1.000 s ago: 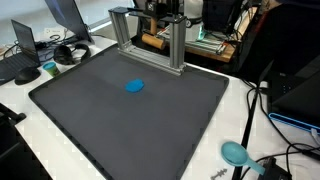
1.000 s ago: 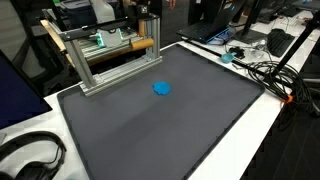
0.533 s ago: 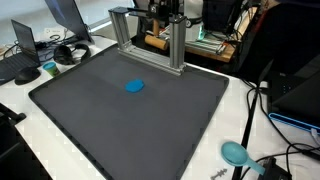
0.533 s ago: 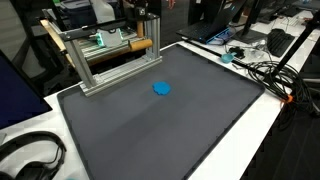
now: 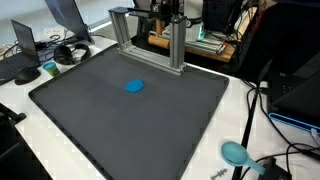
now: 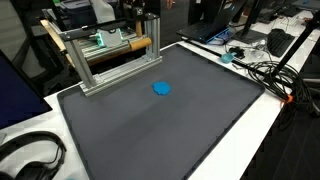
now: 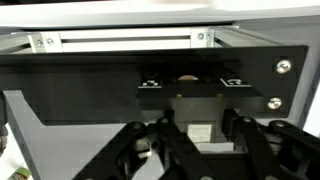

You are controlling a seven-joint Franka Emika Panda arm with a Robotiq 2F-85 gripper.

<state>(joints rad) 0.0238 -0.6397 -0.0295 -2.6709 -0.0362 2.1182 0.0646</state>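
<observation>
The gripper hangs by the aluminium frame at the far edge of the dark mat on the bench, its jaws about half open, seemingly around the wooden rod. The rod hangs level at the frame's opening. Its long axis runs along the mat's far edge, parallel to the frame's bars, with one end pointing past a frame post in both exterior views. A blue disc lies well apart from it, near the middle of the mat.
</observation>
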